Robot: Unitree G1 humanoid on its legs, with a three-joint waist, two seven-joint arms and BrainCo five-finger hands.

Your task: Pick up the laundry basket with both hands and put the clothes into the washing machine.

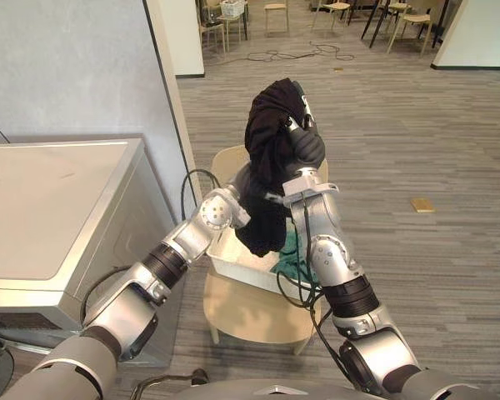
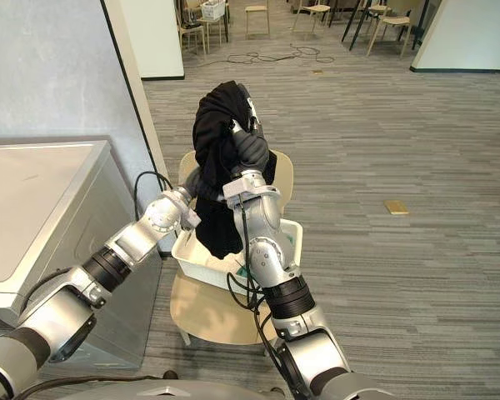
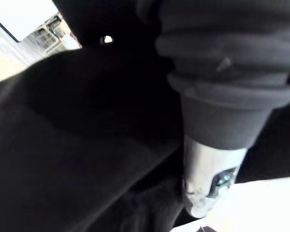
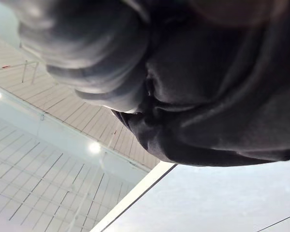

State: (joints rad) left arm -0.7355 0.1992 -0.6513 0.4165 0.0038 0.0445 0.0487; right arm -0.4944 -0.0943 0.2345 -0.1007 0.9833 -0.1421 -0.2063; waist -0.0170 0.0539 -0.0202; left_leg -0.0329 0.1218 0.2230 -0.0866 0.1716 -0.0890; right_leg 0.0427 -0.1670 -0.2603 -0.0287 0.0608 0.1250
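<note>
Black clothing [image 1: 265, 142] is being held bunched above the white laundry basket [image 1: 227, 261], draped over the right hand [image 1: 307, 150], with the left hand [image 1: 245, 182] behind; the right hand grips it, but whether the left does cannot be told. The basket is being flanked by the washing machine [image 1: 54, 208] leftward and open floor [image 1: 433, 275] rightward.

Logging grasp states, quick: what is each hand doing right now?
Left hand: cannot be told; it is hidden behind the black garment.
Right hand: closed on the black garment, holding it up.

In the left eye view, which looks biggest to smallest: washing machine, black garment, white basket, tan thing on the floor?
1. Washing machine
2. Black garment
3. White basket, partly hidden, so unsure
4. Tan thing on the floor, farther away
</note>
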